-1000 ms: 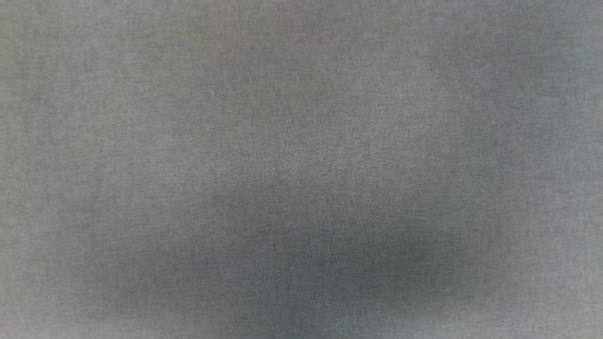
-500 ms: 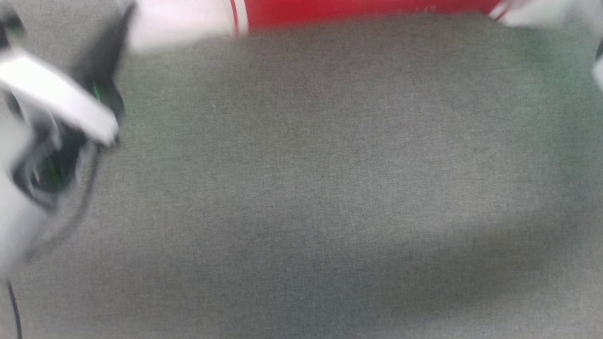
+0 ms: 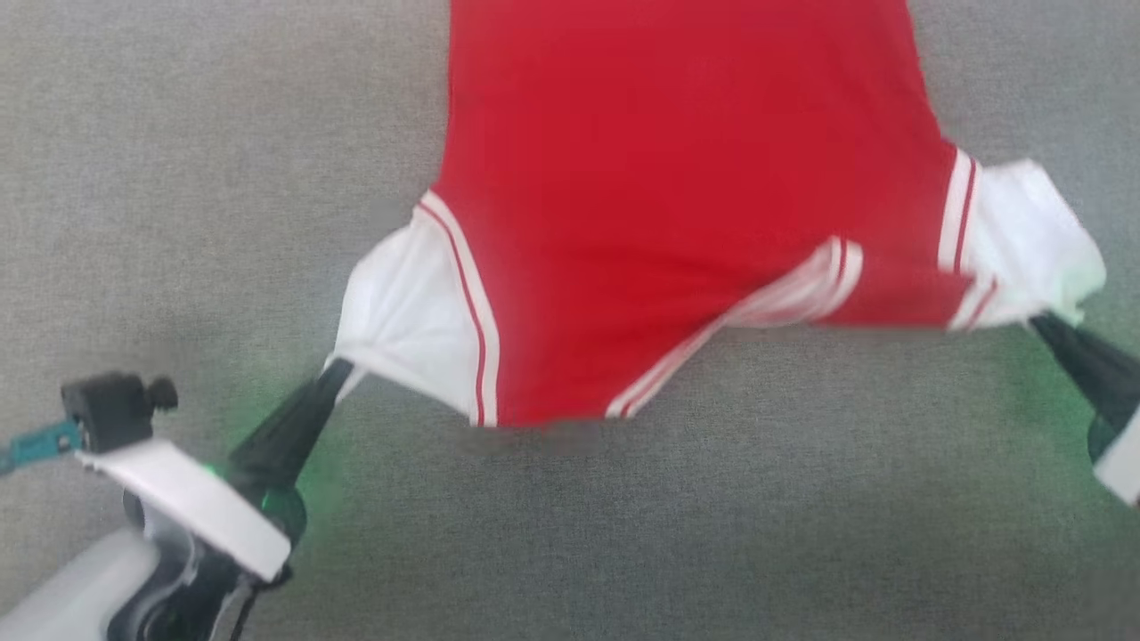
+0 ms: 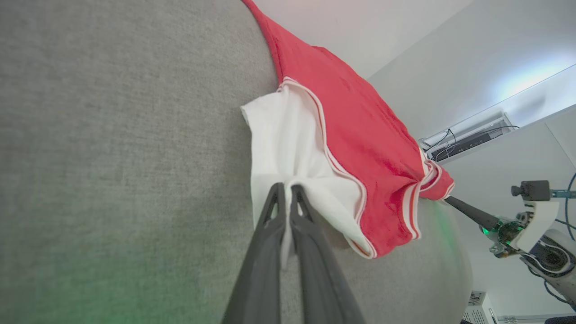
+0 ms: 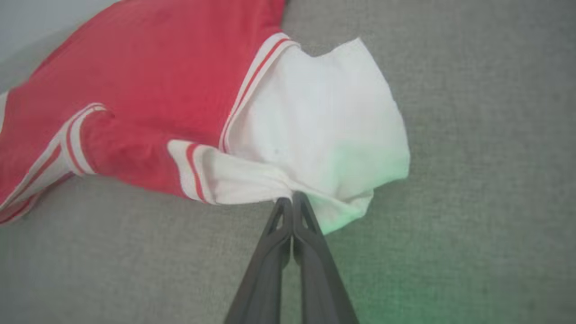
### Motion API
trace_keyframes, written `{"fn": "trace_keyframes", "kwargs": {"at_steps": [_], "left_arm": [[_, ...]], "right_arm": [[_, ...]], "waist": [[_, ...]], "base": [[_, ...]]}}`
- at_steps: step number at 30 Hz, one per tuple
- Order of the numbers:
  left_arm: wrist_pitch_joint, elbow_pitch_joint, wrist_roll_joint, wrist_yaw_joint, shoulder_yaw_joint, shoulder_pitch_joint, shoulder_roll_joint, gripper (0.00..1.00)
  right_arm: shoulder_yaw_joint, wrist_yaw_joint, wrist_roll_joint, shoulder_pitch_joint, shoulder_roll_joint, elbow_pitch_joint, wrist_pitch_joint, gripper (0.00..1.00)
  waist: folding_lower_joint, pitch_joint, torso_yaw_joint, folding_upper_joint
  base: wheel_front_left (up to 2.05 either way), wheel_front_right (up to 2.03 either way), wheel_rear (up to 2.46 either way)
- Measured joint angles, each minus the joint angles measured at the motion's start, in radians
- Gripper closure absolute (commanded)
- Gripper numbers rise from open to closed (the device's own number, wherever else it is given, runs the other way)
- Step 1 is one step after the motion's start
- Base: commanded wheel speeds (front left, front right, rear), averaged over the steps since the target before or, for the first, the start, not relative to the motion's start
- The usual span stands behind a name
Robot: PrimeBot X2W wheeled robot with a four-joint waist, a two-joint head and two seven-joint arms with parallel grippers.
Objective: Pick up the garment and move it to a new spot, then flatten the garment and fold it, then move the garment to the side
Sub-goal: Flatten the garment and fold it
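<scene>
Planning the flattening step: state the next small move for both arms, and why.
Probably ease the arms apart, then lower. The jaws are shut on the left sleeve and right sleeve, yet the garment has its neck trim sagging crumpled between them over the grey surface.

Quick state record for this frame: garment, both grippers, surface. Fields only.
left gripper: shut on left sleeve
right gripper: shut on right sleeve
garment: red jersey, white sleeves, stretched between both grippers, not folded
surface: grey cloth
</scene>
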Motion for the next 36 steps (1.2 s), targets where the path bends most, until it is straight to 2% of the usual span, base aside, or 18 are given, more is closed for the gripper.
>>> {"fn": "trace_keyframes", "kwargs": {"at_steps": [9, 13, 16, 19, 24, 28, 31, 32, 33, 34, 35, 36], "left_arm": [[0.000, -0.148, 0.008, 0.000, 0.048, 0.215, 0.067, 1.00], [0.000, -0.215, 0.007, 0.000, 0.083, 0.311, 0.110, 1.00], [0.000, -0.241, 0.013, 0.000, 0.094, 0.351, 0.126, 1.00], [0.000, -0.220, 0.058, 0.000, 0.064, 0.329, 0.112, 1.00], [0.014, -0.140, 0.089, 0.000, -0.018, 0.223, 0.062, 1.00], [0.016, -0.062, 0.101, 0.000, -0.075, 0.153, 0.034, 1.00], [0.010, -0.030, 0.107, 0.000, -0.102, 0.118, 0.022, 1.00], [0.007, -0.025, 0.110, 0.000, -0.108, 0.109, 0.020, 1.00], [0.003, -0.021, 0.117, 0.000, -0.113, 0.102, 0.018, 1.00], [0.002, -0.018, 0.120, 0.000, -0.117, 0.095, 0.018, 1.00], [-0.001, -0.017, 0.123, 0.000, -0.119, 0.093, 0.018, 1.00], [-0.003, -0.017, 0.123, 0.000, -0.120, 0.092, 0.018, 1.00]], "right_arm": [[-0.138, 0.000, 0.032, 0.297, -0.032, -0.206, 0.162, 1.00], [-0.217, 0.000, 0.042, 0.420, -0.029, -0.278, 0.221, 1.00], [-0.281, 0.000, 0.032, 0.475, -0.004, -0.323, 0.244, 1.00], [-0.319, 0.000, -0.033, 0.475, 0.044, -0.329, 0.289, 1.00], [-0.291, 0.000, -0.102, 0.401, 0.103, -0.293, 0.385, 1.00], [-0.252, 0.001, -0.190, 0.340, 0.115, -0.248, 0.435, 1.00], [-0.231, 0.005, -0.239, 0.312, 0.123, -0.231, 0.434, 1.00], [-0.228, 0.005, -0.249, 0.309, 0.126, -0.230, 0.430, 0.97], [-0.225, 0.006, -0.260, 0.309, 0.125, -0.232, 0.423, 0.71], [-0.225, 0.006, -0.267, 0.309, 0.126, -0.237, 0.418, 0.32], [-0.227, 0.006, -0.271, 0.310, 0.126, -0.245, 0.416, 0.00], [-0.229, 0.006, -0.276, 0.314, 0.121, -0.264, 0.416, 0.00]], "waist": [[0.0001, -0.005, 0.004, 0.0000], [0.0000, 0.000, 0.009, 0.0000], [0.0000, 0.004, 0.013, 0.0000], [0.0000, 0.005, 0.019, 0.0000], [0.0001, 0.010, 0.020, 0.0000], [0.0001, 0.022, 0.016, 0.0000], [0.0001, 0.034, 0.013, 0.0000], [0.0000, 0.039, 0.012, 0.0000], [0.0001, 0.043, 0.011, 0.0000], [0.0000, 0.046, 0.009, 0.0000], [0.0000, 0.049, 0.007, 0.0000], [0.0000, 0.051, 0.006, 0.0001]], "base": [[0.00, 0.00, 0.00], [0.00, 0.00, 0.00], [0.00, 0.00, 0.00], [0.00, 0.00, 0.00], [0.00, 0.00, 0.00], [0.00, 0.00, 0.00], [0.00, 0.00, 0.00], [0.00, 0.00, 0.00], [0.00, 0.00, 0.00], [0.00, 0.00, 0.00], [0.00, 0.00, 0.00], [0.00, 0.00, 0.00]]}}
